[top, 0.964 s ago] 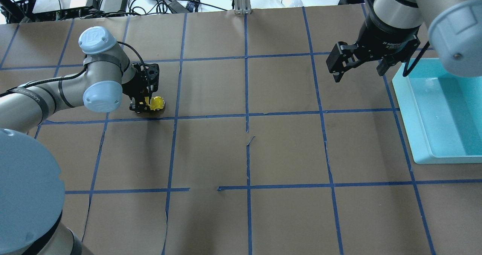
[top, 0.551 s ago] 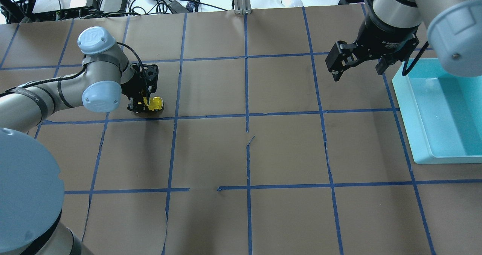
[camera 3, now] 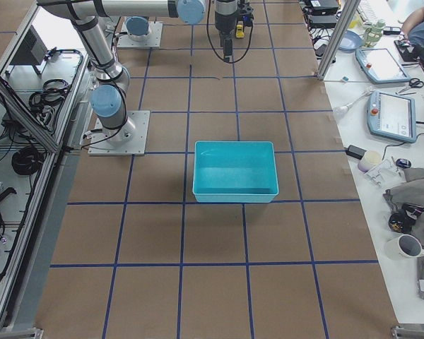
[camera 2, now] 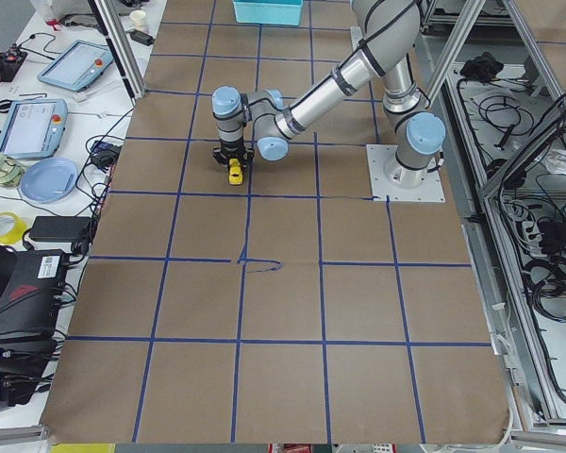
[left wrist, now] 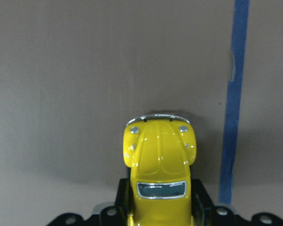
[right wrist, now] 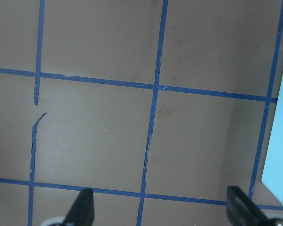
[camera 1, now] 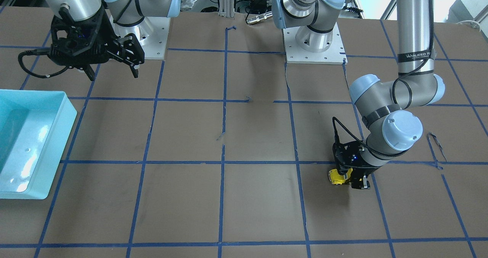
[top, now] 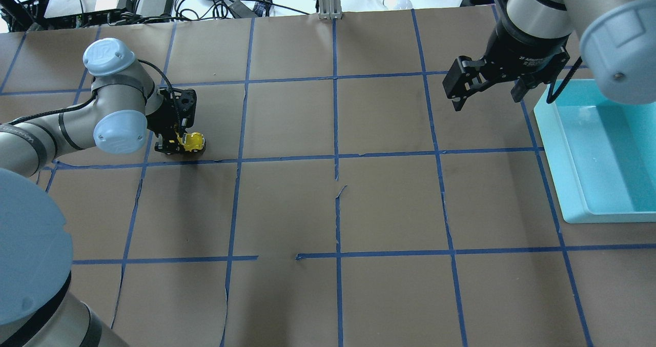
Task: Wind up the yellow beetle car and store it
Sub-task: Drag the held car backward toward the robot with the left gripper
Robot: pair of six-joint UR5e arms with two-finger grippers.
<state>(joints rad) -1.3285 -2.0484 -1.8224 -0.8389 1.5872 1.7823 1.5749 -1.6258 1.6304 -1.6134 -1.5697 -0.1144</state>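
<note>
The yellow beetle car [top: 195,142] is held at its rear by my left gripper [top: 177,145], low on the brown paper just behind a blue tape line. In the left wrist view the car's [left wrist: 159,155] hood points away from the camera, and its rear sits between the jaws. It also shows in the front view [camera 1: 337,177] beside the left gripper [camera 1: 350,180]. My right gripper [top: 487,101] is open and empty, hovering above the table at the far right near the teal bin [top: 574,193]. Its fingers [right wrist: 83,208] stand wide apart in the right wrist view.
The teal bin [camera 1: 57,143] stands at the table's right end and nothing shows inside it [camera 3: 233,194]. Blue tape lines grid the brown paper. Cables, boxes and a plate lie beyond the far table edge.
My left gripper has moved to the left along the tape line with the yellow car in it. The right gripper has hardly moved.
</note>
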